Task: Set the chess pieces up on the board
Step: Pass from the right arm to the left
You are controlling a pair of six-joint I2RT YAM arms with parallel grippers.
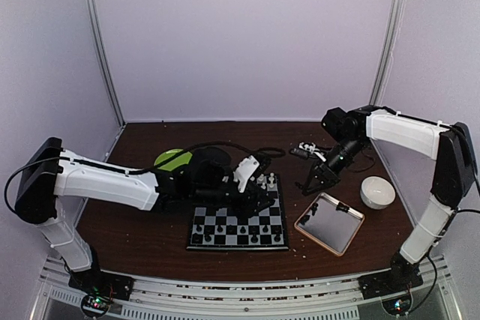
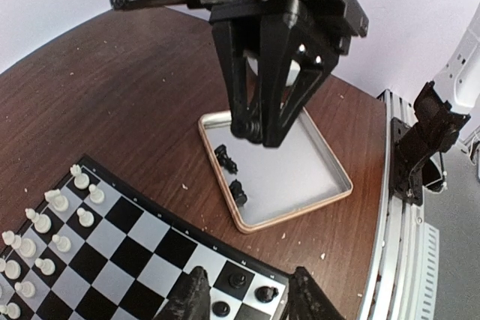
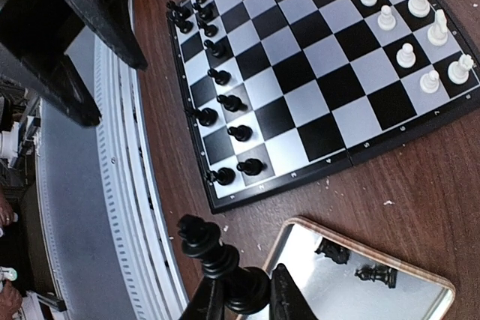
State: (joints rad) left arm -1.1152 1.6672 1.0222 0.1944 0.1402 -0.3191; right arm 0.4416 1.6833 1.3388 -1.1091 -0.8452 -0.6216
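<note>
1. On the dark wooden table lies the board, flat and near the front edge, with the tan-rimmed tray just beside its right side, apart from it.
2. Black pieces stand in a line along the board's near edge. A few more sit on the outermost row behind them, which has gaps.
3. White pieces stand upright in two rows along the opposite, far edge.
4. The right gripper hangs over the left edge of the tray. Its jaws are clamped on a tall black piece, which they grip at its base. The piece is tilted, and its crowned head points away from the fingers.
5. Two black figures lie inside the tray near its left wall — one a little farther back than the other.
6. The left gripper reaches across the board and hovers above its right side. Its fingers are spread apart and hold nothing; three black pieces stand on the squares seen between them.
7. A white bowl sits on the table to the right of the tray — well apart from the board.
8. A green round object lies behind the left arm, beyond the board's far-left corner.
</note>
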